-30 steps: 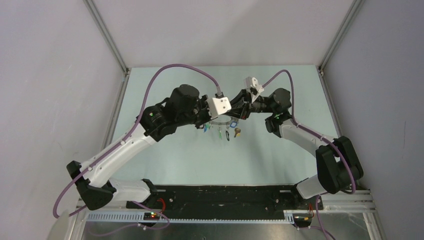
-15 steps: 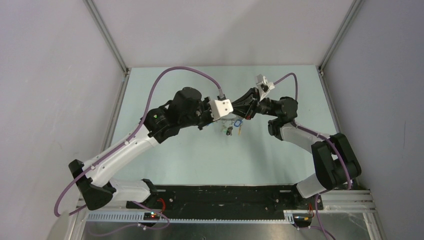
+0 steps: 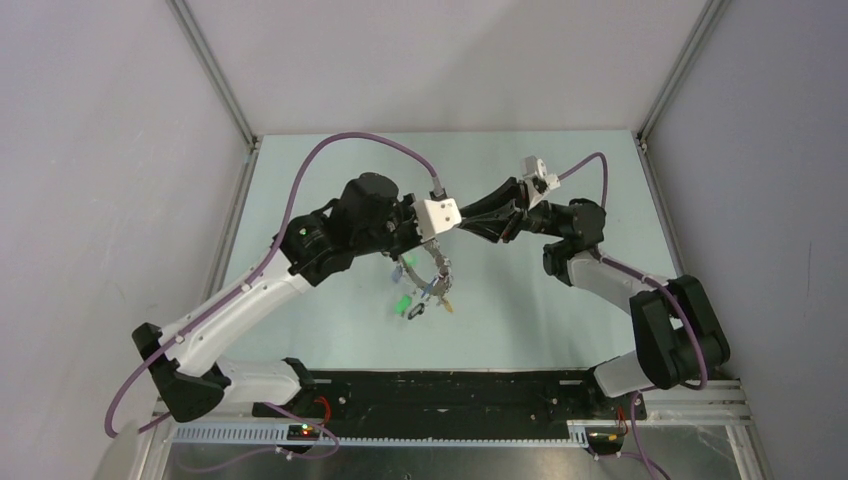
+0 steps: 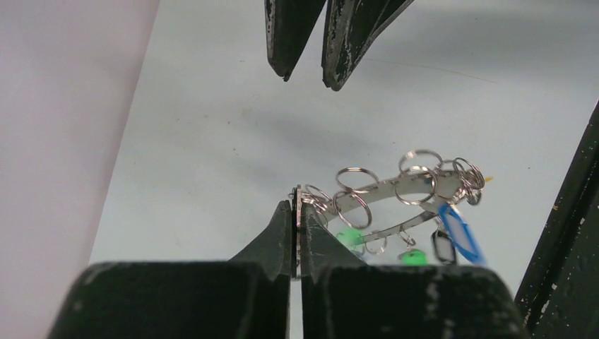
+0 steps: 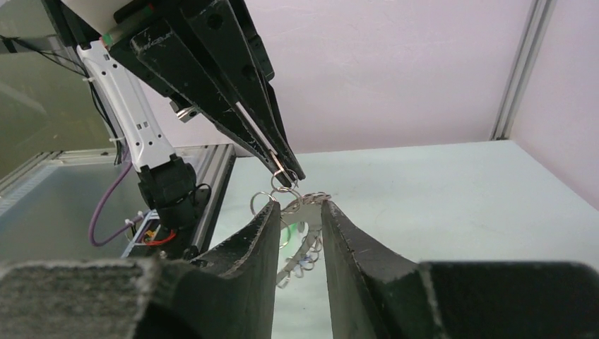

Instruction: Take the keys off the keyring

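My left gripper [image 4: 297,212] is shut on one end of the keyring [image 4: 395,187], a flat grey metal band that carries several small split rings. The keys hang below it: green heads [image 4: 347,238], a blue one [image 4: 459,233] and a black one [image 4: 443,247]. In the top view the ring [image 3: 440,272] dangles from the left gripper [image 3: 432,250] above the table, with the keys [image 3: 413,300] at its low end. My right gripper [image 3: 463,226] is slightly open and empty, just right of the ring and clear of it. Its fingers [image 4: 286,39] show at the top of the left wrist view.
The pale green table [image 3: 560,300] is walled by grey panels with metal posts [image 3: 215,70] at the back corners. A black rail [image 3: 450,390] runs along the near edge between the arm bases. In the right wrist view the ring [image 5: 305,236] hangs beyond the finger gap.
The ring was stretched level between both grippers. The right gripper has let go and drawn back right. The ring now swings down from the left gripper, keys dropped toward the near side.
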Controlling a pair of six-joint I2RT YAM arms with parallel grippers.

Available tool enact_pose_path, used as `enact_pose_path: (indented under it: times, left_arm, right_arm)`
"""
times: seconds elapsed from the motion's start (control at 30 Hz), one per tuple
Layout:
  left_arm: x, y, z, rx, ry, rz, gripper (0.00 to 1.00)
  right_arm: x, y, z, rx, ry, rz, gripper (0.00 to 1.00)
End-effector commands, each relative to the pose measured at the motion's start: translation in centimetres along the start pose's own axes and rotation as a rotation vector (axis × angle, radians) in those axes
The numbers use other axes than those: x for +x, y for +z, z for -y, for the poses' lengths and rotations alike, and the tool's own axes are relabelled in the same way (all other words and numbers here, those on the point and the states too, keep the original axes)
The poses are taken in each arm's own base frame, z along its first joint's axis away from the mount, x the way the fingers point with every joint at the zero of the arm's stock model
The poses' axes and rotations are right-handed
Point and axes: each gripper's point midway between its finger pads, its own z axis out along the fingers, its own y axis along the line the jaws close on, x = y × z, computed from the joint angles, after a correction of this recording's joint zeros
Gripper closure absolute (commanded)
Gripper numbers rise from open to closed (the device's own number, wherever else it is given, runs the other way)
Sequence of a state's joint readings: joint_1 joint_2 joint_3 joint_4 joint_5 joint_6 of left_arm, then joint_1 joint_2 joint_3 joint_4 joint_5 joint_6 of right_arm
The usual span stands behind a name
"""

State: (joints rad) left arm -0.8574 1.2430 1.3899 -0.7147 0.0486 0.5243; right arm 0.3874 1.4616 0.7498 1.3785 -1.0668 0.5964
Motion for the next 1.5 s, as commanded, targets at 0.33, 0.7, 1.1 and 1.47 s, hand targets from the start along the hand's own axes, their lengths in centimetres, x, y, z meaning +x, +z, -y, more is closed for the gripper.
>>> enact_pose_path:
  times: [0.33,0.7,1.1,1.47]
  left_arm:
    - [-3.8,-3.3,-1.1,-0.041,0.074,0.16,1.0]
    - [-3.9,-3.4,-0.7,-0.047,0.117,0.154,1.0]
    - [-4.1,-4.1,-1.4,-0.09,0.108,0.152,1.0]
    - [-2.5,-3.5,-1.7,-0.13,0.103,0.104,1.0]
  right_arm:
    - [0.3,2.2,-0.8,-0.018,-0.232,-0.15,0.65]
    - [1.2,4.8,-1.1,0.001,-0.373,-0.238,0.66]
    - [1.6,5.2,-1.4,-0.001,-0.391,-0.273,1.0]
    - [-2.5,6.0,-0.7,0.209,0.027,-0.101,1.0]
